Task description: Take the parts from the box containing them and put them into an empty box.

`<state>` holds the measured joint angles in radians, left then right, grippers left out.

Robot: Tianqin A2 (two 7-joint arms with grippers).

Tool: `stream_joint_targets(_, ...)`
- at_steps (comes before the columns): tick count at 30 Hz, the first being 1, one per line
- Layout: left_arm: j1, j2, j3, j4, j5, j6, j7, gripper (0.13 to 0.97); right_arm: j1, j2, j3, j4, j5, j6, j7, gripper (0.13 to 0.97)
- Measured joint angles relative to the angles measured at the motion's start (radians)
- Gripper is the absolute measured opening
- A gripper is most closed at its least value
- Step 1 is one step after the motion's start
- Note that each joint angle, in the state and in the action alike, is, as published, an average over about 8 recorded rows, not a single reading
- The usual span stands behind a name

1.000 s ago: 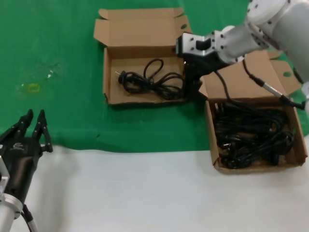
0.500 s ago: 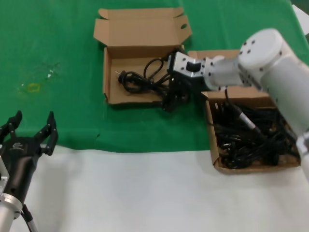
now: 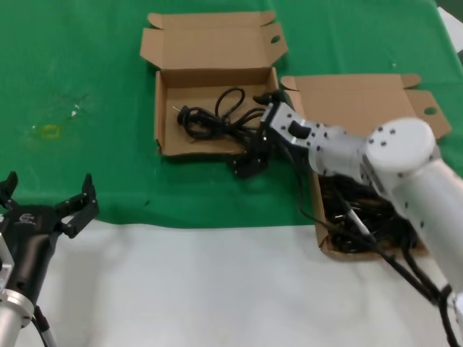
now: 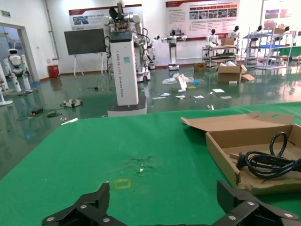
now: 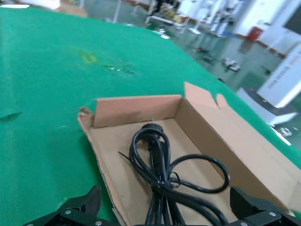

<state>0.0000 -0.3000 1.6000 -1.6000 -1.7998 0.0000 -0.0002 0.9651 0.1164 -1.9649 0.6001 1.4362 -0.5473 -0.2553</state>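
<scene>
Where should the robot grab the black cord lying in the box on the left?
Probably the bunched middle of the cord, coming straight down from above: the strands cross there, while the box walls block sideways reach and the loops lie flat.

Two arms, black grippers, both spread open.
Right gripper (image 3: 249, 160) extended to the middle, fingers apart, angled down; left gripper (image 3: 47, 204) parked near left, fingers splayed.
</scene>
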Motion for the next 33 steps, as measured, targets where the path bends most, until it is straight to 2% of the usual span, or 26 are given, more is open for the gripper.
stream_joint_targets(3, 0.0, 0.0, 0.0, 0.0, 0.0, 0.0, 0.0, 0.782, -0.062, 0.012, 0.023, 0.064, 0.023, 0.035, 0.016, 0.966)
stream_joint_targets(7, 0.0, 0.0, 0.0, 0.0, 0.0, 0.0, 0.0, 0.782, -0.144, 0.027, 0.054, 0.149, 0.054, 0.081, 0.038, 0.966)
stream_joint_targets(15, 0.0, 0.0, 0.0, 0.0, 0.0, 0.0, 0.0, 0.909, -0.308, 0.059, 0.116, 0.319, 0.116, 0.175, 0.081, 0.966)
stream_joint_targets(24, 0.0, 0.0, 0.0, 0.0, 0.0, 0.0, 0.001, 0.964, -0.493, 0.094, 0.186, 0.51, 0.186, 0.279, 0.13, 0.966)
stream_joint_targets(33, 0.0, 0.0, 0.0, 0.0, 0.0, 0.0, 0.0, 0.965, -0.678, 0.129, 0.256, 0.702, 0.255, 0.384, 0.179, 0.966)
